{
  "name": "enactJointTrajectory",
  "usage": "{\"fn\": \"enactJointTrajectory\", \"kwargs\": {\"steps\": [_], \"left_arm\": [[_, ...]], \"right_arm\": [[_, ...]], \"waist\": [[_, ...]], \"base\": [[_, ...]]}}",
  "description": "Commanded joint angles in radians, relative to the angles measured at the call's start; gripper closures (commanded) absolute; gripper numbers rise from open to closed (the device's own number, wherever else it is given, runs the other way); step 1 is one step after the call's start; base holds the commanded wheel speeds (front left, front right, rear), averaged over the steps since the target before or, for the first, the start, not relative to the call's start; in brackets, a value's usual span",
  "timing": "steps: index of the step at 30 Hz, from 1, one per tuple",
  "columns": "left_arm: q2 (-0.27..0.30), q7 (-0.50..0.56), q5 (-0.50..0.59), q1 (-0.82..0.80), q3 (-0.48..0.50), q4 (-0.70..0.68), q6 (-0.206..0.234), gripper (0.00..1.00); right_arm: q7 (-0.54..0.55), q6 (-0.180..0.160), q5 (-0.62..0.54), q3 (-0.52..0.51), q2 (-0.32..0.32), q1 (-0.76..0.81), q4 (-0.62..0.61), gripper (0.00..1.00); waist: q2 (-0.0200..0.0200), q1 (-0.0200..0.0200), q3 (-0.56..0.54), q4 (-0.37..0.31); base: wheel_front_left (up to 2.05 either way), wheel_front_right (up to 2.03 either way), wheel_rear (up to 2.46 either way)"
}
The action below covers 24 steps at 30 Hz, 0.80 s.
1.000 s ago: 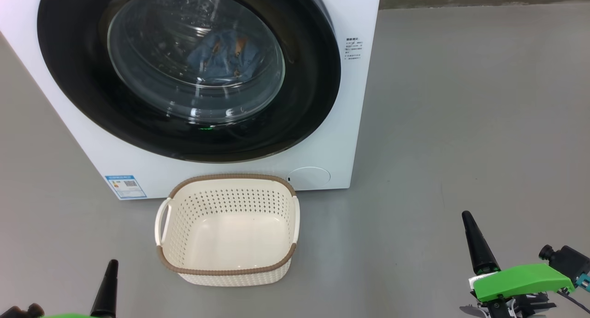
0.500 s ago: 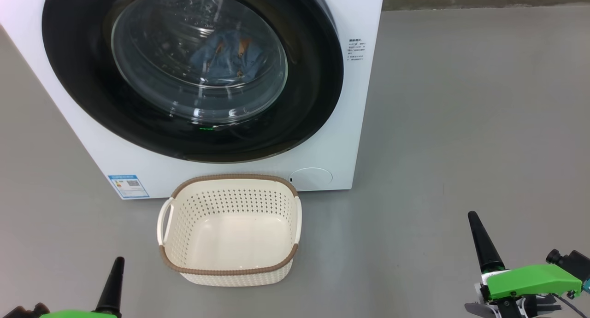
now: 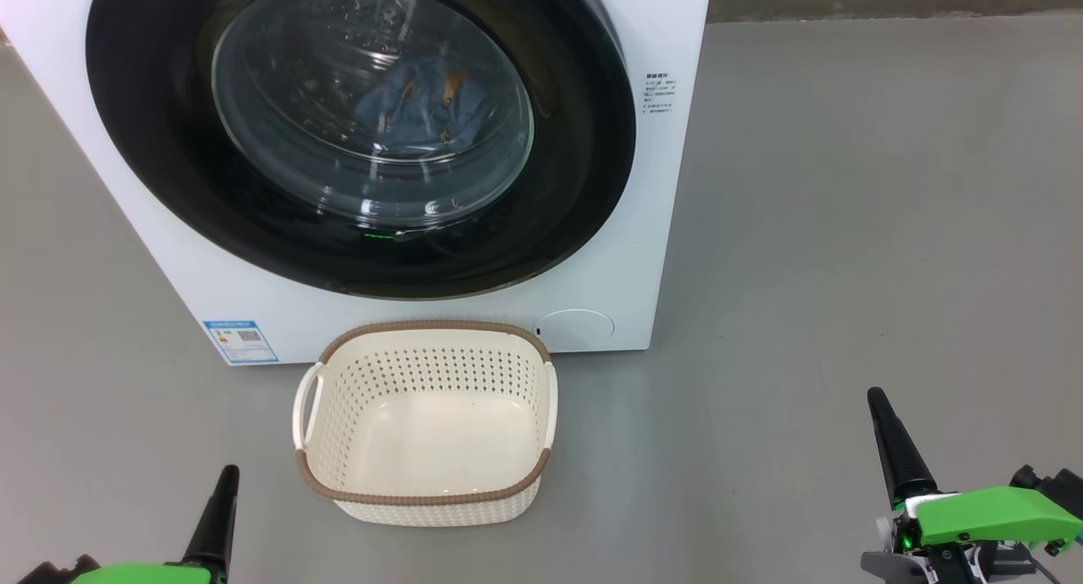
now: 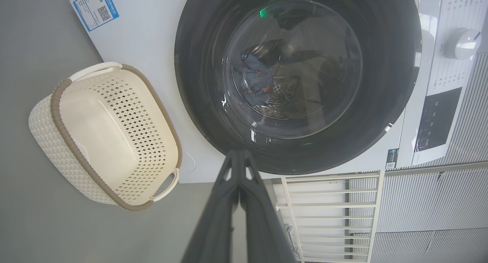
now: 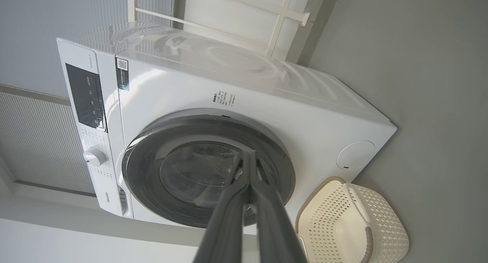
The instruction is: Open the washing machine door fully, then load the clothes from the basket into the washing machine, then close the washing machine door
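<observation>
Door [image 3: 584, 144] looks closed, clothes [image 3: 423, 101] inside, basket [image 3: 423, 326] empty; left pincer [image 3: 227, 476] and right pincer [image 3: 876, 396] clamped together, empty. Risk: unlatched door swings open.

I find the washing machine door [image 3: 584, 186] shut flush on the washing machine [image 3: 668, 245], barring the way inside. The basket [image 3: 423, 509] stands on the floor [image 3: 846, 228] just near of the machine's front, left of centre, blocking a low straight approach. Open floor to its left and right gives passage. A white rack [image 4: 328, 213] stands beyond the machine's right side.
</observation>
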Motion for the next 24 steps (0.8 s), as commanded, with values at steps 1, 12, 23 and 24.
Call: {"fn": "enactJointTrajectory", "kwargs": {"steps": [1,12,23,24], "left_arm": [[0.010,0.007,-0.017,-0.055,0.034,-0.016,-0.001,1.00],[-0.011,0.039,-0.099,-0.072,0.050,-0.002,-0.001,1.00],[-0.028,0.064,-0.162,-0.085,0.063,0.008,-0.001,1.00],[-0.028,0.064,-0.162,-0.085,0.063,0.008,-0.001,1.00]], "right_arm": [[0.008,-0.001,0.038,0.013,-0.011,-0.016,-0.024,1.00],[0.038,-0.001,0.163,0.002,-0.013,-0.015,-0.023,1.00],[0.061,-0.001,0.259,-0.007,-0.014,-0.014,-0.023,1.00],[0.061,-0.001,0.259,-0.007,-0.014,-0.014,-0.023,1.00]], "waist": [[0.0000,0.0000,0.000,0.001],[0.0000,0.0000,-0.003,0.006],[0.0000,0.0000,-0.004,0.010],[0.0000,0.0000,-0.004,0.010]], "base": [[0.00,0.00,0.00],[0.00,0.00,0.00],[0.00,0.00,0.00],[0.00,0.00,0.00]]}}
